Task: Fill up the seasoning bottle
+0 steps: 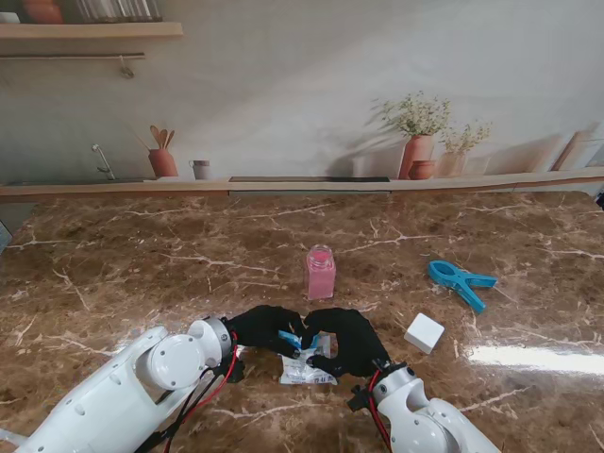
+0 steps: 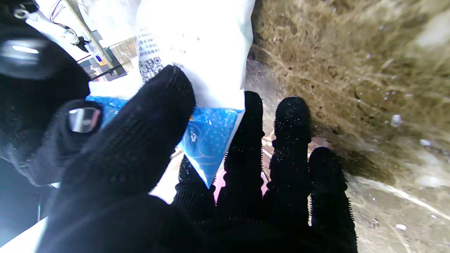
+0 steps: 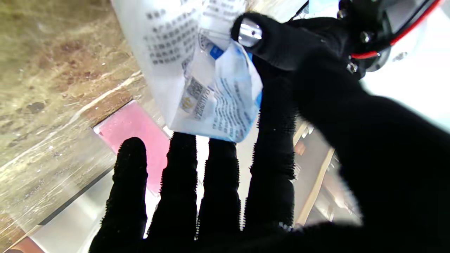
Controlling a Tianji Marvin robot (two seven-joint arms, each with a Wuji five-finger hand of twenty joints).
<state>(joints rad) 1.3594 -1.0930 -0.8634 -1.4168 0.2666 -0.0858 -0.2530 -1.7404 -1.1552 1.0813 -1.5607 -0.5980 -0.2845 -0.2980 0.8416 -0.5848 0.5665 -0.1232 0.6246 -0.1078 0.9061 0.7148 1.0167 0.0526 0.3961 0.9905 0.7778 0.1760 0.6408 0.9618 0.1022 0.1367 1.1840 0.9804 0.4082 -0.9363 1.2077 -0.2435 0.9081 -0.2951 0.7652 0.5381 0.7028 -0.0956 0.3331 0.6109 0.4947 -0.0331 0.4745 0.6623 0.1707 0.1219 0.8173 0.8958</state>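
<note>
Both black-gloved hands meet at the near centre of the brown marble table (image 1: 142, 255). The left hand (image 1: 264, 327) pinches the blue top edge of a white-and-blue printed seasoning packet (image 1: 307, 363), thumb against fingers; the right hand is open beside it. The packet hangs between them, its lower end at the table surface. The pink square seasoning bottle (image 1: 320, 272) stands upright just beyond the hands. A white cube-shaped block (image 1: 424, 332) lies right of the right hand; a blue plastic clip (image 1: 459, 280) lies farther right.
</note>
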